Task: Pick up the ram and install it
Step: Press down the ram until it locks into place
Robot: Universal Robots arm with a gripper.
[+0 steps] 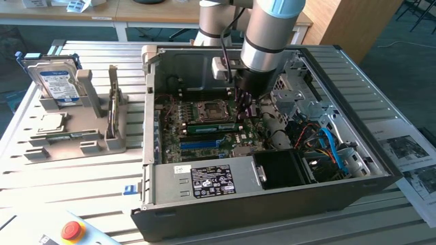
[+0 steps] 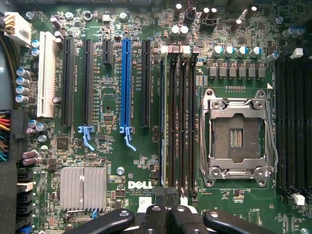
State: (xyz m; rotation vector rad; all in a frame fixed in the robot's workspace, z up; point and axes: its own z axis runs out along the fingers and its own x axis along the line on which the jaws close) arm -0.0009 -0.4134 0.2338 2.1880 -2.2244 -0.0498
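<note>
Wrist view: ram (image 2: 162,117) stands on edge, lengthwise in its slot.

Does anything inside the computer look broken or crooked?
Nothing looks broken. The ram stands straight in its slot beside the empty processor socket, with the shut gripper at its end.

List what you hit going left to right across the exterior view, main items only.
Hard drive upright in the grey holder → open computer case → ram seated on the motherboard → gripper, shut, just past the ram's end → blue cable → printed sheets on the table.
</note>
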